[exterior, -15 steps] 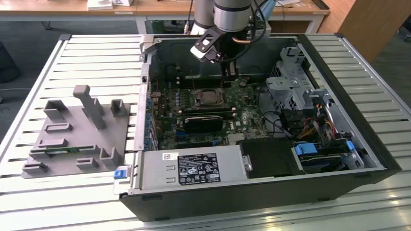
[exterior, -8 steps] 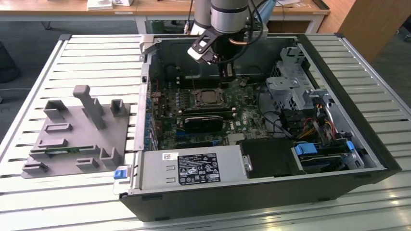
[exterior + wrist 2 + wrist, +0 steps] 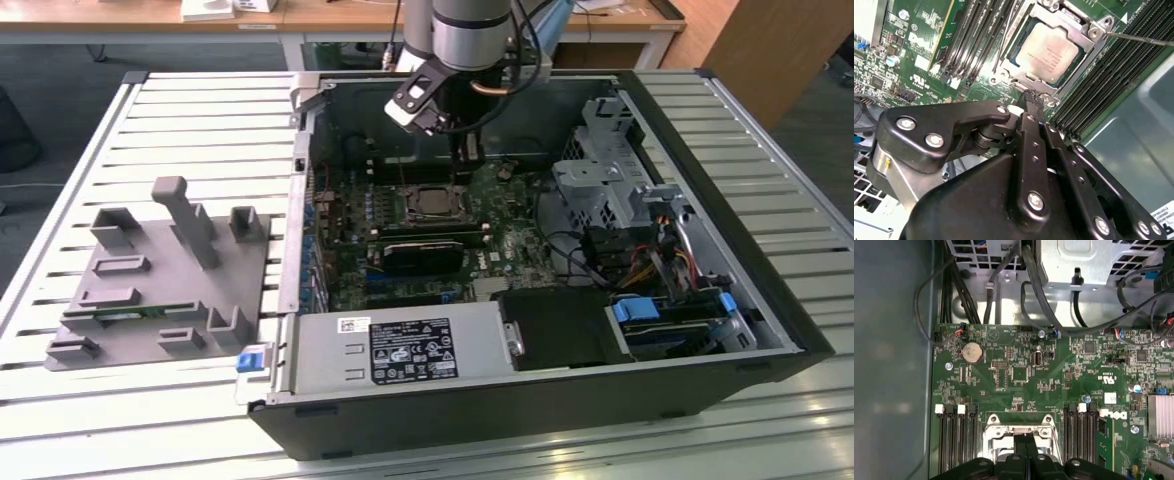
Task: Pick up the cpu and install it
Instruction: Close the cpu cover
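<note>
The cpu lies flat in the motherboard's socket inside the open computer case. In the second wrist view the cpu shows its silvery top, ringed by the metal socket frame. My gripper hangs over the board just beyond the socket, toward the case's far wall. Its two black fingers are pressed together with nothing between them; the gripper has its tips a little off the frame's edge. In the first wrist view the gripper covers the middle of the socket frame.
Memory slots flank the socket on both sides. A black cooler sits nearer the front, a power supply at the case's front, a drive cage and cables on the exterior view's right. A grey fixture stands on the slatted table.
</note>
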Robot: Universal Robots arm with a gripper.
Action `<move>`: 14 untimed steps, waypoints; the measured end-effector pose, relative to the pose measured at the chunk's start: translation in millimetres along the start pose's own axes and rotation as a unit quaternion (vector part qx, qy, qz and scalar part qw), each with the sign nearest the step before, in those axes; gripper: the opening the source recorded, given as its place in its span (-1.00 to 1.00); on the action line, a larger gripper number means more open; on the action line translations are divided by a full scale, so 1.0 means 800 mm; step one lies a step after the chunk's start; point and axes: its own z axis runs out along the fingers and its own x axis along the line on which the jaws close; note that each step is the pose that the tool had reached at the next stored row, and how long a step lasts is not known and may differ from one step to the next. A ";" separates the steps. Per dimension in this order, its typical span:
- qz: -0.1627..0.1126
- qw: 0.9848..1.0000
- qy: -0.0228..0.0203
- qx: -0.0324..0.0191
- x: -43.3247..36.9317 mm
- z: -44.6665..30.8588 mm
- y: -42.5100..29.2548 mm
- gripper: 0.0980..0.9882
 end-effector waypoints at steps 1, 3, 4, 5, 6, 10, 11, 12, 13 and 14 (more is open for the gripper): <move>0.000 1.000 0.000 0.000 0.000 0.0000 -0.0007 -0.98; 0.000 1.000 0.000 0.000 0.000 0.0003 -0.0029 -0.98; 0.000 1.000 0.000 0.000 0.000 0.0005 -0.0054 -0.98; 0.000 1.000 0.000 0.000 0.000 0.0006 -0.0083 -0.98; 0.000 1.000 0.000 0.000 0.000 0.0006 -0.0115 -0.98; 0.000 1.000 0.000 0.000 0.000 0.0012 -0.0217 -0.98; 0.000 1.000 0.000 0.000 0.000 0.0014 -0.0230 -0.98; 0.000 1.000 0.000 0.000 0.000 0.0016 -0.0237 -0.98; 0.000 1.000 0.000 0.000 0.000 0.0018 -0.0244 -0.98; 0.000 1.000 0.000 0.000 0.000 0.0020 -0.0252 -0.98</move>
